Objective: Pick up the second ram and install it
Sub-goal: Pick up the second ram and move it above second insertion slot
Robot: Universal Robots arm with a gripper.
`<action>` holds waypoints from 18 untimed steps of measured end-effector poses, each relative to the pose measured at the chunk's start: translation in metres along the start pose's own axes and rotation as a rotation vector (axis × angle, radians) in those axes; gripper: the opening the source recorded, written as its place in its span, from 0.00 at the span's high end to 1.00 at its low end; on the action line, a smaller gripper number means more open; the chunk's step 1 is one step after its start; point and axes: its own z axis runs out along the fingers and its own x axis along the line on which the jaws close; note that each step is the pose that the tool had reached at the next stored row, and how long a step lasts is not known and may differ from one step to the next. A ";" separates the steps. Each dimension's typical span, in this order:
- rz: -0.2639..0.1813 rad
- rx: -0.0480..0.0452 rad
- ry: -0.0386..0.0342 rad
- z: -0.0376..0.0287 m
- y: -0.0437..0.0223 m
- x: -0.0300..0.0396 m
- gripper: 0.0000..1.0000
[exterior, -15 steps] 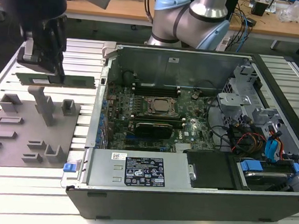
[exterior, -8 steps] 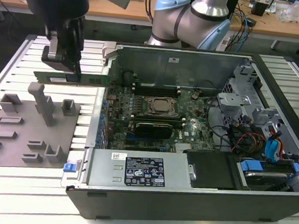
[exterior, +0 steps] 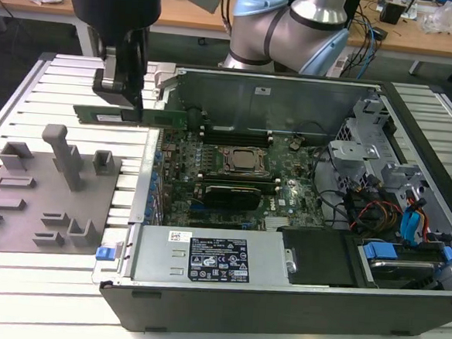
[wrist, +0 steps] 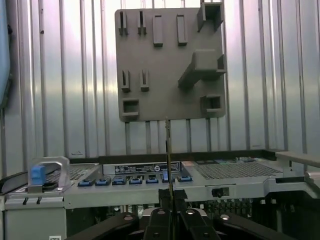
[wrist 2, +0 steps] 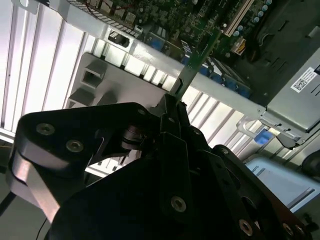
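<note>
1. Gripper [exterior: 130, 102]: upper left of the exterior view, fingers pinched on the second ram [exterior: 166, 119]
2. Second ram: green stick held level, clear of the boards, over the open computer case [exterior: 279, 301] at its edge nearest the grey fixture plate [exterior: 22, 202]

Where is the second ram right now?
The second ram is clamped in the end effector, at the exterior view's left, above the computer case's edge beside the grey fixture plate.
</note>
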 end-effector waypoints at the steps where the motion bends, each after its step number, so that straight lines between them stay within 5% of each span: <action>1: 0.000 -0.0001 0.0000 0.0001 -0.0026 -0.0007 0.86; 18: 0.000 -0.0015 0.0001 0.0012 -0.0708 -0.0189 0.86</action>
